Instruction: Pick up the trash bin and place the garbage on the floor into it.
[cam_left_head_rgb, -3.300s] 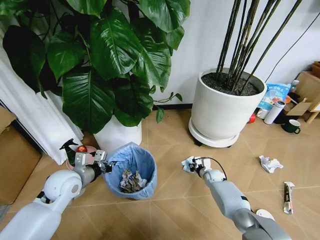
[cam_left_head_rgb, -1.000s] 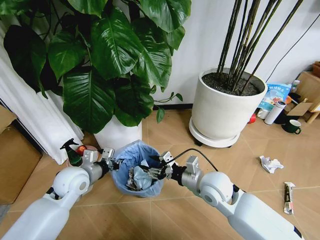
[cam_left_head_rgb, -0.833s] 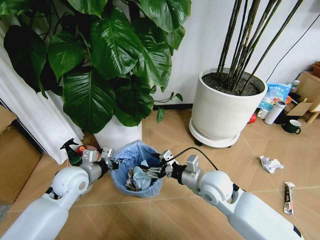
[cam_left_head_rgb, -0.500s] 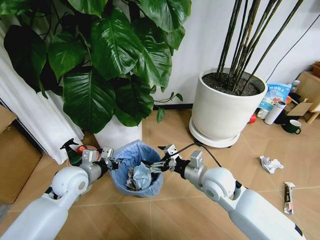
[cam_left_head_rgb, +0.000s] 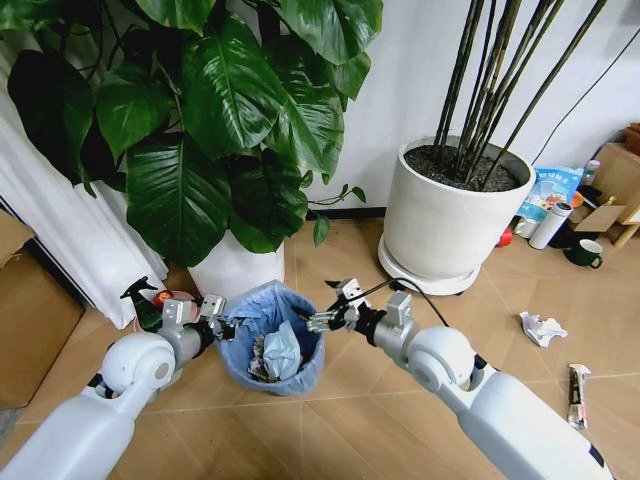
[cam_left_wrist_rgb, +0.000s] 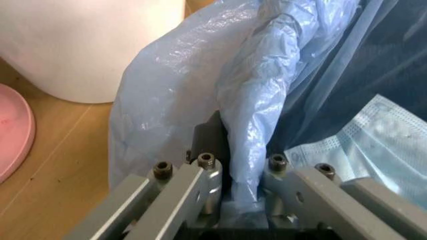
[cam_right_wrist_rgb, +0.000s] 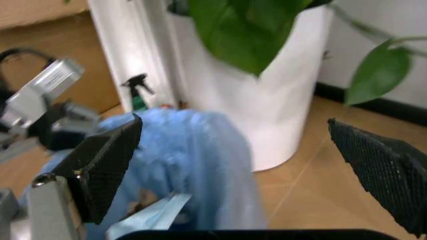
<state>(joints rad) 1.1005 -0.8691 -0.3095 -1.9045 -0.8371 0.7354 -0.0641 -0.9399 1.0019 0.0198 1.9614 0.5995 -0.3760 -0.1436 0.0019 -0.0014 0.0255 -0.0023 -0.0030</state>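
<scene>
I have the left pincer (cam_left_wrist_rgb: 227, 200) pinching the left rim of the trash bin (cam_left_head_rgb: 272, 335) at the plant pot's foot. The right pincer (cam_left_head_rgb: 328, 312) hangs spread and empty over its right rim. Next: reach far right for the crumpled paper (cam_left_head_rgb: 540, 328) on the floor (cam_left_head_rgb: 360, 420).

Colours in view
Trash bin (cam_left_head_rgb: 272, 340): light-blue crinkly liner; floor (cam_left_head_rgb: 350, 420): tan chevron boards; crumpled garbage (cam_left_head_rgb: 541, 328): white.

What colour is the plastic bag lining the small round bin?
Light blue plastic bag, clearest in the head view.
</scene>
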